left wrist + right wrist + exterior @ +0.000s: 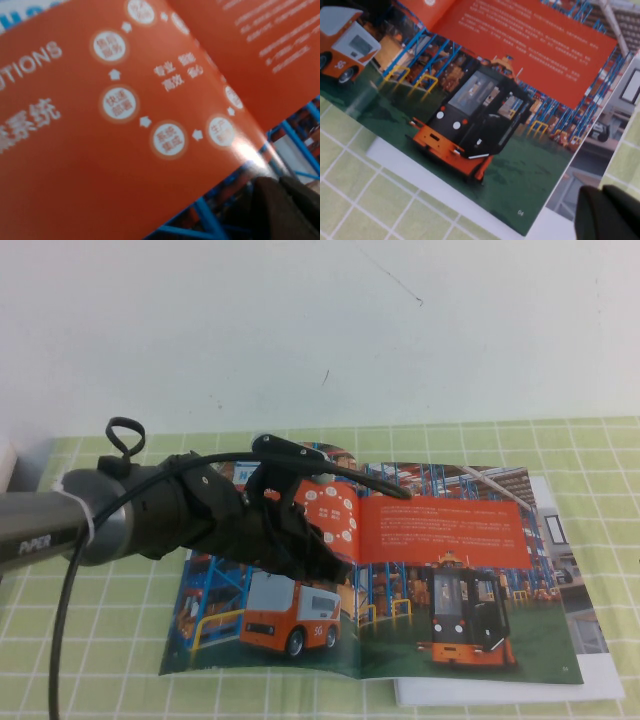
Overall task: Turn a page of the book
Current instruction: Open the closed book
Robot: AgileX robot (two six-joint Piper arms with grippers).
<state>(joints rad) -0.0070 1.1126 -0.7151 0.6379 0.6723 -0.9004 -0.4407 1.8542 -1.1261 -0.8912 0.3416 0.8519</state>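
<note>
The book (400, 652) lies open on the warehouse spread. Its right leaf is the page (470, 540), with blue racks, an orange banner and an orange-black forklift (470, 117); it lies flat. My left gripper (335, 558) reaches in from the left, low over the left leaf beside the spine, just above the orange-white vehicle (290, 615). In the left wrist view its dark fingers (272, 205) sit together over the orange banner's lower edge, holding nothing. My right gripper (602, 210) is out of the high view; its fingers are together, above the white booklet's right edge, past the page's outer corner.
A white booklet with office photos (590, 635) lies under the book and sticks out at the right and front; it also shows in the right wrist view (580, 172). A green checked cloth (100, 650) covers the table. A white wall stands behind.
</note>
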